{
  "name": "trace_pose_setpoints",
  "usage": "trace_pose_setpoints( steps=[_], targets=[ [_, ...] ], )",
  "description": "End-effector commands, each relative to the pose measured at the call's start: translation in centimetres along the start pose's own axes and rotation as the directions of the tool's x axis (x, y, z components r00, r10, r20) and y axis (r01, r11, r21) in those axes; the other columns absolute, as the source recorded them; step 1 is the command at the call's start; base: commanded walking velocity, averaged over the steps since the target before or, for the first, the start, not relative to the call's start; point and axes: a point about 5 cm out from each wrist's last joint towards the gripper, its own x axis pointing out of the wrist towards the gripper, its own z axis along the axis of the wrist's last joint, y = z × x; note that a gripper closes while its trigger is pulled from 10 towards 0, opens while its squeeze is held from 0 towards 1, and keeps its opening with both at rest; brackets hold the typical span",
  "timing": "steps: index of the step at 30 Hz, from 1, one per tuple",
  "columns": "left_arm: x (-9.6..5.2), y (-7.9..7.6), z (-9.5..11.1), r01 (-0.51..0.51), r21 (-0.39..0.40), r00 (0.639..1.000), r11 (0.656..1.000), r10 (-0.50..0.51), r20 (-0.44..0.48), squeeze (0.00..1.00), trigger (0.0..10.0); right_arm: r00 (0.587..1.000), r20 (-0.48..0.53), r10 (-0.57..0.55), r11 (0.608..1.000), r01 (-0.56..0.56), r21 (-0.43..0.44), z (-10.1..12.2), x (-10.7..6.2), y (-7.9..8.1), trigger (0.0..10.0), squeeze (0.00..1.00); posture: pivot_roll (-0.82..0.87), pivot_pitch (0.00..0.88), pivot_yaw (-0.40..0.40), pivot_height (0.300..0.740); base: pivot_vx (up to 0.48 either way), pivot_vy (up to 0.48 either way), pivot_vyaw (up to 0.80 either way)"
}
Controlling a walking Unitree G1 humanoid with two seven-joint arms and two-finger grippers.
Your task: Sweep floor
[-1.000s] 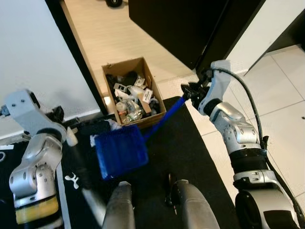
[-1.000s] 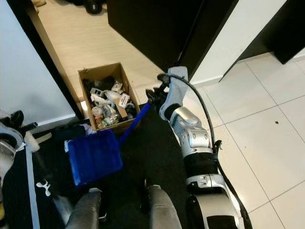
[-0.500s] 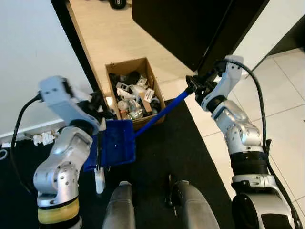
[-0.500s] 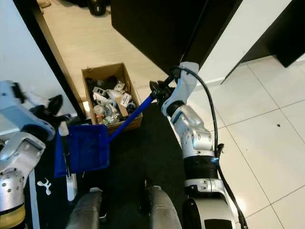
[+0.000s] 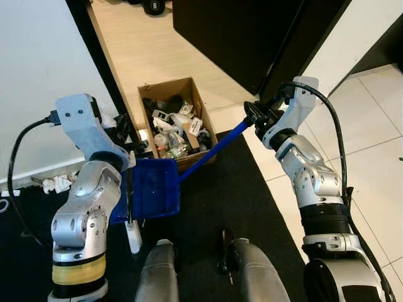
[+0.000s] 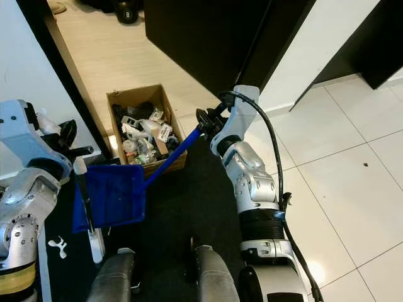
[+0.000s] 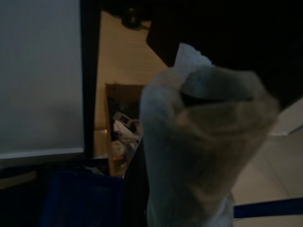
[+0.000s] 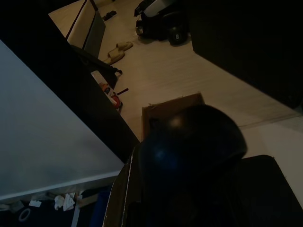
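Note:
A blue dustpan [image 5: 152, 188] on a long blue handle [image 5: 214, 147] hangs over the black rug [image 5: 239, 189], just in front of a cardboard box [image 5: 192, 95] full of mixed rubbish. My right gripper [image 5: 254, 117] is shut on the top end of that handle; the handle's round dark end [image 8: 189, 142] looms close in the right wrist view. My left gripper [image 5: 124, 139] is raised beside the pan and shut on a brush [image 5: 130, 195], which hangs down across the pan's left side with its white end [image 5: 133, 236] lowest. The brush's pale end [image 7: 203, 142] shows close in the left wrist view.
A black cabinet [image 5: 252, 31] stands behind the box, and a white panel with a dark frame [image 5: 38, 75] is at the left. Light wood floor [image 5: 145, 44] runs beyond the box; white tiles [image 5: 371, 145] lie to the right. My knees [image 5: 157, 270] show at the bottom.
My left arm has swung up from low at the left and brought the brush against the dustpan. The pan has shifted left and levelled. The right gripper has kept its hold.

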Motion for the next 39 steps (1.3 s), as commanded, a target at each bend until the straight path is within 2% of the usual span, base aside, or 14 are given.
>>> trace_pose_setpoints(
  steps=[1, 4, 18, 39],
  targets=[
    [0.05, 0.47, 1.27, -0.014, 0.044, 0.998, 0.999, 0.011, 0.066, 0.00, 10.0, 0.999, -0.036, -0.011, 1.000, 0.011, -0.007, -0.85, -0.46, -0.62, 10.0, 0.00, 0.02, 0.174, -0.050, 0.740, 0.000, 0.000, 0.00],
    [0.15, 0.72, 1.35, -0.026, 0.059, 0.997, 0.998, 0.022, 0.072, 0.00, 10.0, 0.999, -0.046, -0.016, 0.999, 0.015, -0.029, -1.07, -0.47, -0.85, 10.0, 0.00, 0.02, 0.175, -0.049, 0.740, 0.000, 0.000, 0.00],
    [0.21, 1.29, 1.13, -0.051, 0.063, 0.996, 0.997, 0.046, 0.072, 0.00, 10.0, 0.999, -0.052, -0.015, 1.000, 0.014, -0.026, -1.17, -0.39, -0.93, 10.0, 0.00, 0.03, 0.179, -0.051, 0.740, 0.000, 0.275, 0.00],
    [0.36, 1.32, 1.08, -0.055, 0.070, 0.996, 0.996, 0.049, 0.075, 0.00, 10.0, 0.998, -0.056, -0.015, 1.000, 0.014, -0.023, -1.23, -0.32, -1.03, 10.0, 0.00, 0.02, 0.182, -0.052, 0.740, 0.000, 0.440, 0.00]
  ],
)
